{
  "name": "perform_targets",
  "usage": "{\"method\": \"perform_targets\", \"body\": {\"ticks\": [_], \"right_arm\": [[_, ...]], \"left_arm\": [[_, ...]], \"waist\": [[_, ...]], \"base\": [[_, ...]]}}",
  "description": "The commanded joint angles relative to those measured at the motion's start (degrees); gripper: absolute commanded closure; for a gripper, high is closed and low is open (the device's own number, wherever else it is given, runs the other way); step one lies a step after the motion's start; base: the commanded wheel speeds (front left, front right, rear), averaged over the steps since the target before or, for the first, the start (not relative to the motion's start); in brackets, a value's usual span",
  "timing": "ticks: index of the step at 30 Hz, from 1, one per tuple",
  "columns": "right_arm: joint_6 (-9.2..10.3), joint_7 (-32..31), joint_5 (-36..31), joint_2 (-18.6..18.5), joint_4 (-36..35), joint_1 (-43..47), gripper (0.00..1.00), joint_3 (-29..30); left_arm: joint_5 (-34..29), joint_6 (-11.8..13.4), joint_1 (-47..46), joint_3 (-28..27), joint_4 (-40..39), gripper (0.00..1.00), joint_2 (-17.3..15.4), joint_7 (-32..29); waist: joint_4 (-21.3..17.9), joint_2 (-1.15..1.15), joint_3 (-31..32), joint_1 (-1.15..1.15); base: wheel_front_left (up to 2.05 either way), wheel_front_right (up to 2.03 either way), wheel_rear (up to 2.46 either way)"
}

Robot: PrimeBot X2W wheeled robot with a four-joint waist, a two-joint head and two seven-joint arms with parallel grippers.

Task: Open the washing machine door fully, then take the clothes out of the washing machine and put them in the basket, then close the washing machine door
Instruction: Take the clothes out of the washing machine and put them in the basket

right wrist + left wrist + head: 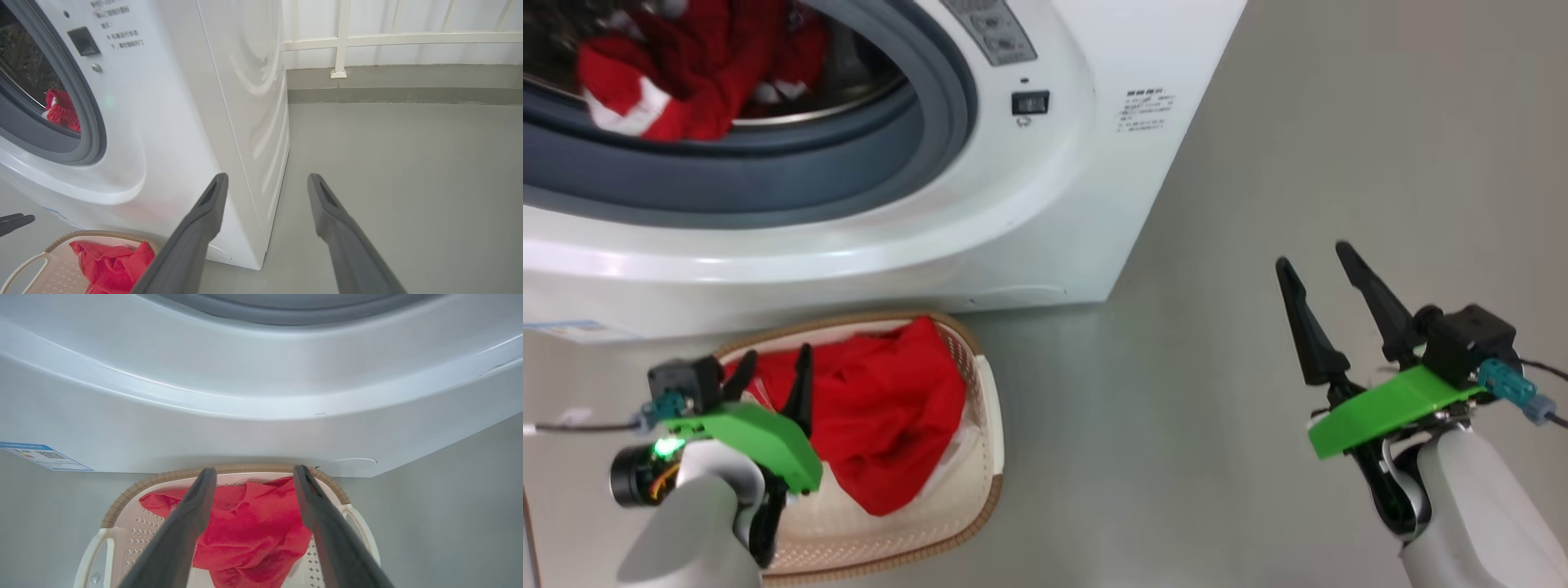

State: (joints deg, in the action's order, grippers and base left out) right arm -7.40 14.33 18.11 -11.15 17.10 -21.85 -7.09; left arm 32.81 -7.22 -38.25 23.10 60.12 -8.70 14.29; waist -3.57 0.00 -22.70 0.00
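1. Left hand (776,353) is hovering over the basket (990,425), fingers spread, gripping nothing.
2. Right hand (1312,255) is hanging well off to the side above the floor (1217,327), also spread wide and empty.
3. One red garment (882,425) is lying bunched in the basket, with a fold riding up near the brown rim on the machine side.
4. More red clothes (678,73) with white trim are sitting in the drum of the washing machine (1045,204), just behind the grey gasket (768,175). The head view is cropping the pile, so it's hard to tell whether it's one piece or several.
5. The opening is standing uncovered, so the door is presumably swung clear. Unloading looks partly done.
6. Risks from here:
   - The basket is sitting tight against the machine front. The left arm rising toward the drum could be clipping the curved front panel.
   - Fingers could be hooking the basketed garment on the way up and dragging it out.
   - A reach that's too shallow could be pinching gasket rubber instead of cloth.
   - A thin pinch on the cloth could be letting it slip onto the floor beside the basket.
   - Any nudge could be sliding the light basket out from under the drop.
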Motion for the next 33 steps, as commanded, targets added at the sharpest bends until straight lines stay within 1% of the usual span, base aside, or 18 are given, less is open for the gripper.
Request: {"method": "perform_targets", "body": {"ticks": [1, 8, 16, 25, 33], "right_arm": [[-0.09, 0.67, 0.26, -0.34, -1.08, 1.46, 0.00, -0.98], [-0.09, 0.67, 0.69, -0.83, -0.65, 4.21, 0.00, -0.91], [-0.09, 0.67, 1.07, -1.34, -0.79, 7.12, 0.00, -0.12], [-0.09, 0.67, 1.35, -1.41, -1.31, 10.01, 0.00, 1.24], [-0.09, 0.67, 1.38, -1.49, -2.43, 12.85, 0.00, 2.78]], "left_arm": [[-0.89, 0.56, 1.51, -1.98, -1.32, 0.00, -2.18, 0.70], [-6.65, 1.16, 7.39, -8.35, -10.82, 0.00, -2.32, 0.70], [-12.57, 0.82, 14.39, -15.10, -20.65, 0.00, -1.39, 0.71], [-18.94, 0.53, 22.38, -20.08, -31.92, 0.00, 0.04, 0.71], [-21.20, 0.31, 30.18, -24.11, -40.86, 0.00, 1.39, 0.71]], "waist": [[0.90, 0.00, 2.29, 0.00], [1.63, 0.00, 6.82, 0.00], [1.79, 0.00, 10.58, 0.00], [1.99, 0.00, 13.00, 0.00], [2.02, 0.00, 13.87, 0.00]], "base": [[0.00, 0.00, 0.00], [0.00, 0.00, 0.00], [0.00, 0.00, 0.00], [0.00, 0.00, 0.00], [0.00, 0.00, 0.00]]}}
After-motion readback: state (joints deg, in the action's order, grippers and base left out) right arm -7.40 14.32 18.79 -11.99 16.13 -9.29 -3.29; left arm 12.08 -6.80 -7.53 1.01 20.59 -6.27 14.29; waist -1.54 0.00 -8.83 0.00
